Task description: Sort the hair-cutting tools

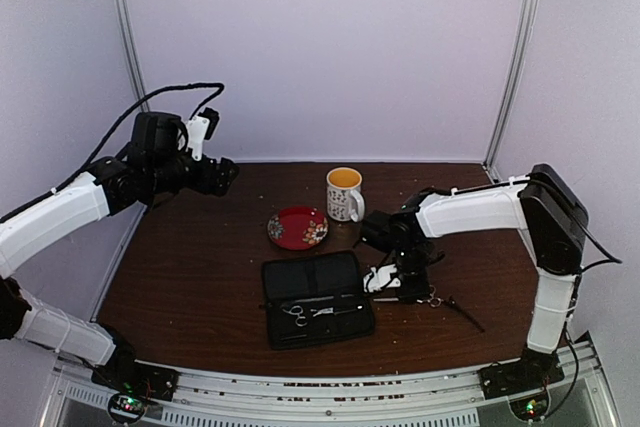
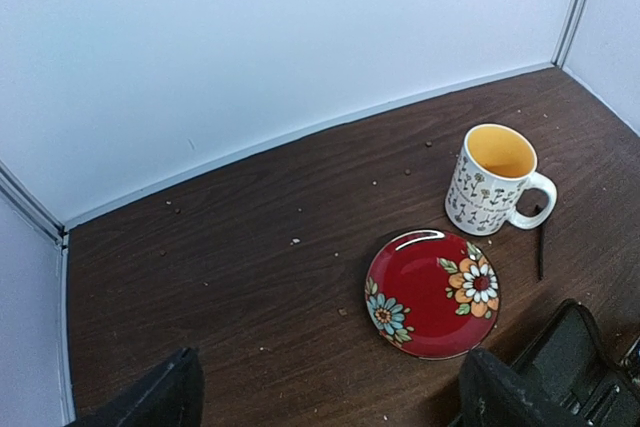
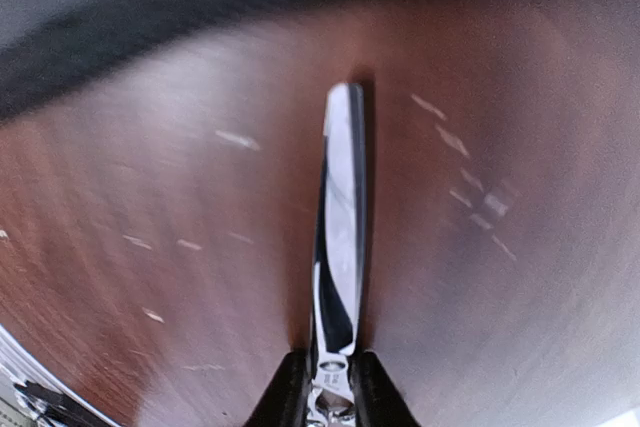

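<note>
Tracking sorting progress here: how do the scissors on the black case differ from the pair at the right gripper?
The scissors on the case lie loose and untouched; the held scissors are pinched between the fingers of the right gripper. The first rest on the black case; the second are over the bare table. Both are small and silver.

Closed silver scissors (image 3: 338,237) in right pincer (image 3: 330,392)

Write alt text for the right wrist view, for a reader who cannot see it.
The right end effector grips a pair of silver scissors near the pivot, closed blades pointing away across the brown table. The picture is blurred, and a dark shape fills the top edge.
</note>
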`<control>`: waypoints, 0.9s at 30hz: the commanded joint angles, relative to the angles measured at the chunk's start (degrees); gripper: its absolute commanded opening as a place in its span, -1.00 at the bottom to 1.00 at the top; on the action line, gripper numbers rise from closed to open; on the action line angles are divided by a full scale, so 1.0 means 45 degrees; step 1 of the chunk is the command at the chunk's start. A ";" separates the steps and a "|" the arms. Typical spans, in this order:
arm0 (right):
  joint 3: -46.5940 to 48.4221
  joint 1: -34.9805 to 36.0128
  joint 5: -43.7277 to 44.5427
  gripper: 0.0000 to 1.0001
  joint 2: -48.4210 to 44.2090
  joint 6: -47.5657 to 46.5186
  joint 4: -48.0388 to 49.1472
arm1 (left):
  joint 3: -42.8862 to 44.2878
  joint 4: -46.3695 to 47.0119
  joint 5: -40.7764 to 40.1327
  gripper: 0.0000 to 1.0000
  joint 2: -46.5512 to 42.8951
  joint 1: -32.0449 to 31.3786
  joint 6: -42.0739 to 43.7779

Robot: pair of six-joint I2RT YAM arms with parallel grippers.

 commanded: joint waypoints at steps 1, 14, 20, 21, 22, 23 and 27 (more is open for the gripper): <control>-0.0442 0.0494 0.0206 -0.58 -0.0325 -0.0137 0.0726 | 0.0448 0.0198 0.0188 0.82 0.0111 -0.0018 0.0173; 0.0369 0.0498 -0.2157 -0.12 -0.0588 -0.0245 0.0792 | 0.0478 0.0176 0.0419 0.82 0.0111 -0.0025 0.0157; 0.0917 0.0481 -0.2453 -0.18 0.0595 0.0120 0.0429 | 0.0465 0.0176 0.0340 0.82 0.0014 -0.0015 0.0178; 0.0938 0.0487 -0.2432 -0.19 0.0712 0.0137 0.0419 | 0.0475 0.0176 0.0350 0.82 -0.0005 -0.0014 0.0178; 0.0955 0.0483 -0.2417 -0.20 0.0787 0.0164 0.0418 | 0.0478 0.0176 0.0368 0.82 -0.0014 -0.0014 0.0176; 0.0940 0.0478 -0.2420 -0.23 0.0841 0.0202 0.0452 | 0.0474 0.0176 0.0378 0.82 -0.0025 -0.0014 0.0161; 0.0925 0.0488 -0.2308 -0.47 0.1009 0.0331 0.0605 | 0.0456 0.0181 0.0411 0.82 -0.0086 -0.0015 0.0172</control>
